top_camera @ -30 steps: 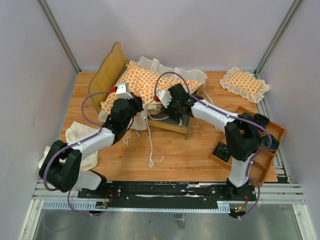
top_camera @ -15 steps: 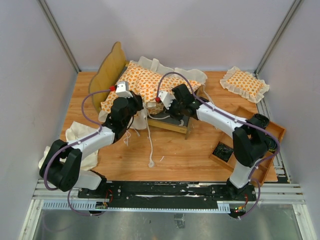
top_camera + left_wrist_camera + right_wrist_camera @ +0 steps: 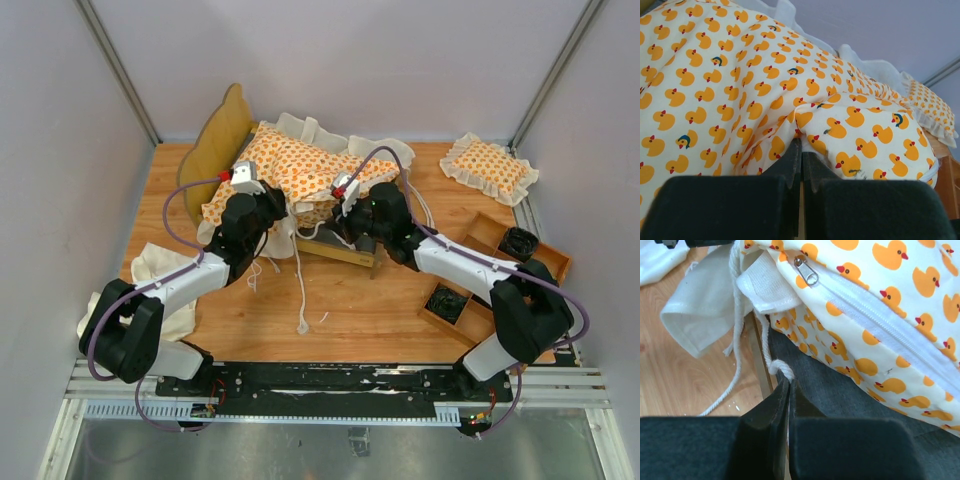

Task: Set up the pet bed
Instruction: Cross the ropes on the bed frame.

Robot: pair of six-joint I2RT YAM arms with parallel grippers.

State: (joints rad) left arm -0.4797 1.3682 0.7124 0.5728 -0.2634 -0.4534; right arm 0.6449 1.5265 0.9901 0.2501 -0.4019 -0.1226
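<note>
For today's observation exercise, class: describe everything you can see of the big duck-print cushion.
The cushion is cream fabric printed with orange ducks, with a white zipper. It lies rumpled and tilted across the wooden bed frame, beside the headboard. The left gripper has its jaws shut on a fold; the right gripper pinches a cord tie string.

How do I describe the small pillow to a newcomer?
Start at the far right corner of the wooden table, beyond the compartment tray. The small pillow lies there alone, flat on the wood. It is oblong and, unlike the large orange-print cushion, has neither arm near it.
</note>
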